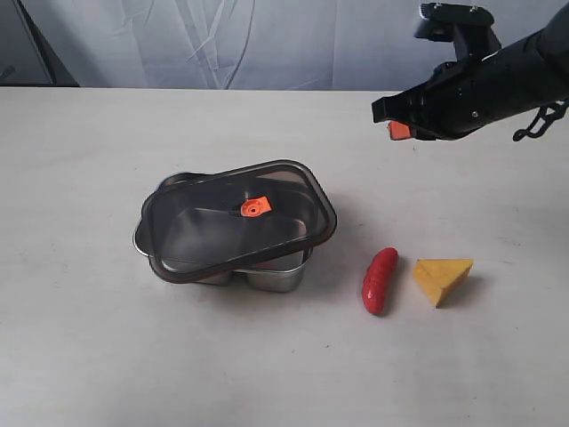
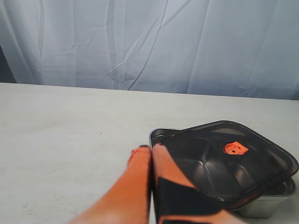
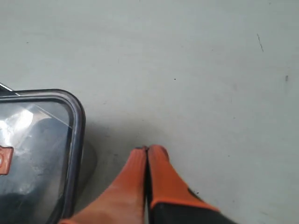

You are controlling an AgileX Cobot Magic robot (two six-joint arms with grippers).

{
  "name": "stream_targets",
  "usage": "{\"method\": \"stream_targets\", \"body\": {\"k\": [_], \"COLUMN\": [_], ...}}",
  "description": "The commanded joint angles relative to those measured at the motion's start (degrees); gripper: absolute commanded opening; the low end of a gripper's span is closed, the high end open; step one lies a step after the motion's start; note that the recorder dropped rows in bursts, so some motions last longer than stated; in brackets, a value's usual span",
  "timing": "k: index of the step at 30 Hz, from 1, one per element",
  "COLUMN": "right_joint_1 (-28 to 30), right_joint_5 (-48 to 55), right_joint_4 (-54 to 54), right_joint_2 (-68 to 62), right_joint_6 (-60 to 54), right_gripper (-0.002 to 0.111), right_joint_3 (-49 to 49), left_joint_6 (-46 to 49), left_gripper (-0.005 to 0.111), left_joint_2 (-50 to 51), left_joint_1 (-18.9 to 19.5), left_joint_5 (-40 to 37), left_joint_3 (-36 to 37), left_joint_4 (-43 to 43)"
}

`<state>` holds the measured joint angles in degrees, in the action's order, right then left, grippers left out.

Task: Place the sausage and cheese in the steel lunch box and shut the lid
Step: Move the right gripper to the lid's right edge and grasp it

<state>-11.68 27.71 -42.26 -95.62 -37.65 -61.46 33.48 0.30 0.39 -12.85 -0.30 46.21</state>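
The tabletop (image 1: pixel 89 356) carries everything. Left of centre in the exterior view sits the steel lunch box (image 1: pixel 283 277). The lid (image 1: pixel 204 227) lies across it, skewed, so its corners overhang the rim and it is not seated. Lower right of centre, well apart from the box, lie the cheese (image 1: pixel 442 279) and, just to its left, the sausage (image 1: pixel 380 280), close together but not touching.

As I judge it, the lid must come off first, since it covers both compartments. An overhanging edge looks like the best hold. A claw should open, take the rim rather than the small orange valve tab (image 1: pixel 255 206), lift it level and set it down clear of the food. The steel probably slides easily, so dragging the lid could pull the box along.

The right claw (image 3: pixel 147 150) hangs in the upper right of the exterior view, its fingers pressed together and holding nothing. The left claw (image 2: pixel 151 149) is likewise pinched closed and empty, high over the table.

The left arm does not appear in the exterior view at all, and the right arm is cut off by the frame edge. The compartments show only dimly through the smoky lid, so I cannot tell which is larger or whether they are empty.
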Motion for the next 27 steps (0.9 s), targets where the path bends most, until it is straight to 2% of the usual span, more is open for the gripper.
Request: {"method": "stream_targets", "body": {"k": [1, 9, 14, 17, 19, 24, 27], "right_joint_1": [0.2, 0.2, -0.5, -0.3, 2.1, 9.7, 11.0], "right_joint_5": [0.7, 0.1, -2.5, 3.4, 12.0, 33.1, 38.7], "right_joint_4": [-3.3, -2.2, -6.9, -11.9, -17.2, -36.9, -36.9], "right_joint_2": [0.0, 0.0, -1.3, -4.9, -8.6, -16.4, -20.6], "right_joint_6": [2.8, 2.8, 2.5, 1.7, -0.6, -17.7, -20.4], "right_gripper": [-0.001, -0.001, -0.001, -0.001, -0.001, -0.001, -0.001], "right_joint_3": [-0.3, -0.3, 0.0, -0.1, -1.6, -3.3, -3.3], "left_joint_6": [0.1, 0.1, 0.1, 0.1, 0.1, 0.1, 0.1], "left_gripper": [0.000, 0.000, 0.000, 0.000, 0.000, 0.000, 0.000], "left_joint_2": [-0.3, -0.3, -0.3, -0.3, -0.3, -0.3, -0.3], "left_joint_1": [-0.6, -0.6, -0.6, -0.6, -0.6, -0.6, -0.6], "left_joint_5": [0.4, 0.4, 0.4, 0.4, 0.4, 0.4, 0.4], "left_joint_3": [0.3, 0.3, 0.3, 0.3, 0.3, 0.3, 0.3], "left_joint_4": [0.0, 0.0, 0.0, 0.0, 0.0, 0.0, 0.0]}}
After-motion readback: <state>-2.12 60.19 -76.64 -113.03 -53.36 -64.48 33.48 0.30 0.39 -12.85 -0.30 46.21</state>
